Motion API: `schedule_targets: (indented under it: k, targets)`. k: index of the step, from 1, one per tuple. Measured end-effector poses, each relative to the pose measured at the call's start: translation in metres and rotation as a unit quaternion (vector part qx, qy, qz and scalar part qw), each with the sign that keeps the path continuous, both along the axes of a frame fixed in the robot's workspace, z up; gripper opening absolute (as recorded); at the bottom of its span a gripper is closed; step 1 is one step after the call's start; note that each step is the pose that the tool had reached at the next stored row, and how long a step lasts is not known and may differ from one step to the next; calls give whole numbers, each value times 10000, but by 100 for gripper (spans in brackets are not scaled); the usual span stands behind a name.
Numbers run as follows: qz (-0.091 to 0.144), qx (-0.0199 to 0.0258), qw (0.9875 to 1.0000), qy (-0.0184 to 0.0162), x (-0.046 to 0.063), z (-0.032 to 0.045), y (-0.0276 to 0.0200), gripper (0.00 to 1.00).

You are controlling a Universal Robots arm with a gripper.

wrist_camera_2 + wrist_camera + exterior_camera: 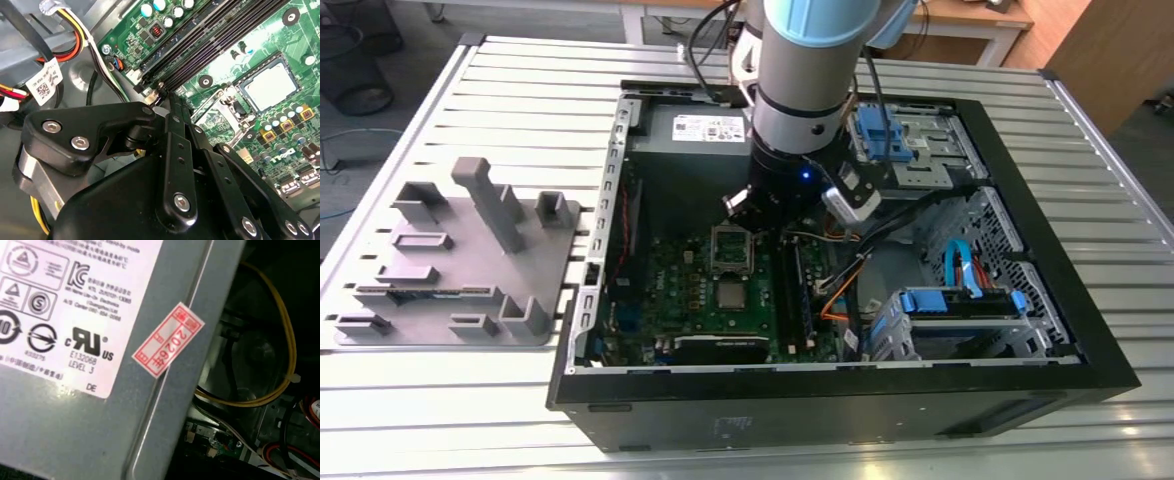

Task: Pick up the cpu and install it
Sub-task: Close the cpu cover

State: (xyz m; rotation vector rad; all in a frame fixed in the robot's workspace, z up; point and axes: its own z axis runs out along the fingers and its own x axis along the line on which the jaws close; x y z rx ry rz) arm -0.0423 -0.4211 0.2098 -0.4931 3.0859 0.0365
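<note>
The cpu (730, 293) is a shiny silver square lying flat in a dark-framed socket on the green motherboard (674, 290), inside the open computer case. It also shows in the second wrist view, cpu (266, 88). The silver socket bracket (731, 245) stands just beyond it, bracket (220, 111). My gripper (767, 208) hangs low inside the case over the memory slots' far end, a short way from the cpu. In the second wrist view the black fingers (174, 145) run together to a point, gripper (168, 96), shut with nothing seen between them.
A grey fixture plate (454, 260) with upright blocks lies at the exterior view's left. The power supply (700, 128), also power supply (75, 380), sits beside the arm. Memory slots (210, 45), loose cables (75, 35) and blue drive cages (961, 300) crowd the case.
</note>
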Motion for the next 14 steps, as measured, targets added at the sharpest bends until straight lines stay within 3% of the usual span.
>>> schedule_targets:
  k: [6,14]
  targets:
    - [1,0,10000,0,0,-5,52,11]
    - [1,18,10000,0,-38,-20,68,11]
